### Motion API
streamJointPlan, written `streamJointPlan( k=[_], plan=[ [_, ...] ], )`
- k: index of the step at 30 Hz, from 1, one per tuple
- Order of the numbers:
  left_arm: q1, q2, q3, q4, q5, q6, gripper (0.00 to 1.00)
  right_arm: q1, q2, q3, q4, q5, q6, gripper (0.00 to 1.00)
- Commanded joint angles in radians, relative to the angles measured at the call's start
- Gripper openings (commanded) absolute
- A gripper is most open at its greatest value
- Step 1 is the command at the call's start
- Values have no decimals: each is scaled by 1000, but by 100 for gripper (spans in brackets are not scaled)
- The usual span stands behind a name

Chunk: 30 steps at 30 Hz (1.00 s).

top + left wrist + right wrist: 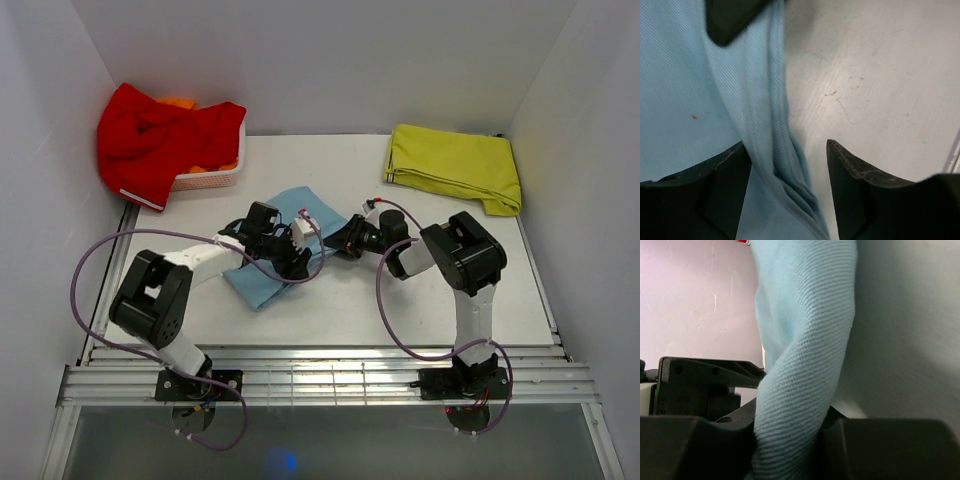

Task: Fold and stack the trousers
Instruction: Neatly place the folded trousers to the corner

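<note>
One pair of sky-blue twill trousers (262,282), bunched ridge, right fingers (880,445) pinching it, left fingers (860,190) spread.

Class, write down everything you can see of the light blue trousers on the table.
The light sky-blue trousers of thin, twill-woven cloth lie folded into a rough flat patch on the white table, left of centre. One edge is bunched into a raised ridge. The right pincer is clamped on a twisted fold. The left pincer, open, straddles the ridge, with one finger touching the cloth.
</note>
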Motion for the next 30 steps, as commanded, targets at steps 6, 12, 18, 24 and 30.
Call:
streamJointPlan(
  k=[6,12,18,24,30],
  plan=[
    [88,-288,-30,-79,-43,-65,87,-104,-155,243,-52,35,-338,8],
    [112,-343,-38,-109,-131,-63,89,-170,-107,473,-191,-8,-533,8],
    [120,-345,-32,-136,-146,-68,89,-218,-83,678,-414,-37,-835,8],
    [122,-343,-33,-137,-143,-78,89,-287,-28,831,-470,-130,-1014,8],
    [123,-360,-53,-146,-145,-83,89,-320,11,996,-578,-137,-1212,8]
  ],
)
